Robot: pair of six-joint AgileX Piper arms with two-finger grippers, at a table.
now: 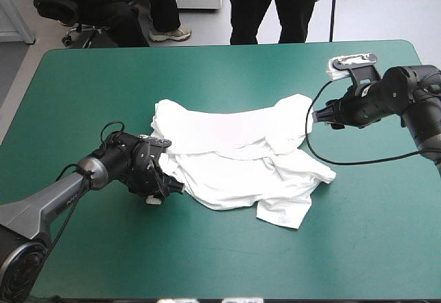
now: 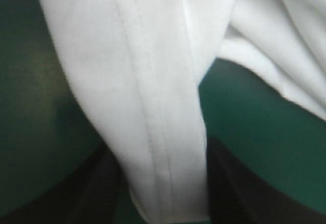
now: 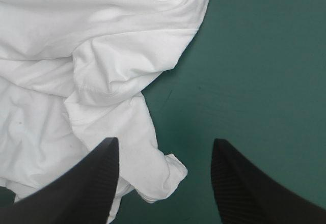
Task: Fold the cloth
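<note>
The white T-shirt [image 1: 241,155] lies crumpled and partly spread in the middle of the table. One sleeve points toward the near right. My left gripper [image 1: 164,190] sits low at the shirt's near-left edge. In the left wrist view a hemmed strip of the T-shirt [image 2: 153,107] runs between the black fingers [image 2: 239,188], and the left gripper [image 2: 160,150] is closing on it. My right gripper [image 1: 317,116] hovers beside the shirt's far-right corner. In the right wrist view it [image 3: 165,142] stands open, over the edge of the T-shirt [image 3: 76,56] and the teal-green cover.
The teal-green cover [image 1: 358,234] stretches wide on the near side of the shirt and to both sides. The table's far edge [image 1: 227,47] runs a good way beyond the shirt.
</note>
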